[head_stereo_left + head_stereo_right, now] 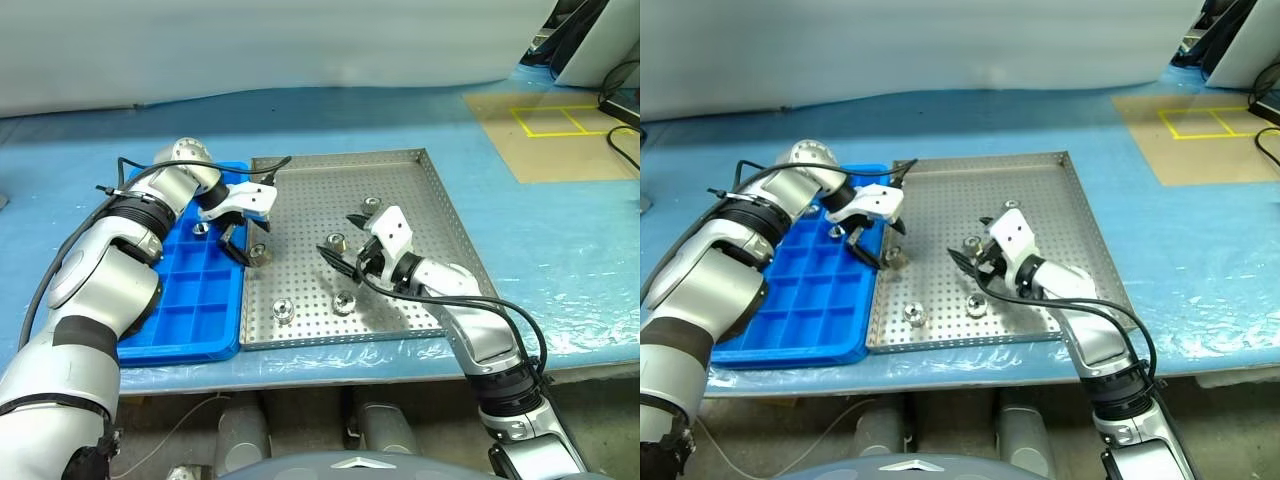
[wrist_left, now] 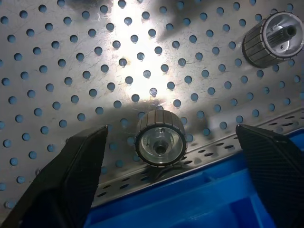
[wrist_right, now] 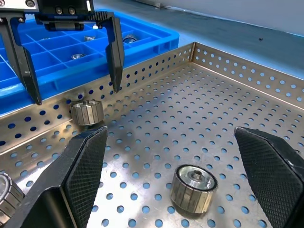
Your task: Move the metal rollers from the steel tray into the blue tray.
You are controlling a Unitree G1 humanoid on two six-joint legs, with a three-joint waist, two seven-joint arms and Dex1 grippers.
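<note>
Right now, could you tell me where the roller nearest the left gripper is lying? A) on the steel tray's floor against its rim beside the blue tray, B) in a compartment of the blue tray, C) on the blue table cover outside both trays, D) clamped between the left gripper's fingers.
A: the roller lies on the steel tray floor by the rim next to the blue tray, below the open left gripper, untouched.

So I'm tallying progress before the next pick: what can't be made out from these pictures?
- How many metal rollers already sit in the blue tray: the left gripper and its arm cover much of the tray's compartments in the head views.
- The roller at the right wrist view's edge is cut off.
- The steel tray shows just a patch in the left wrist view.
</note>
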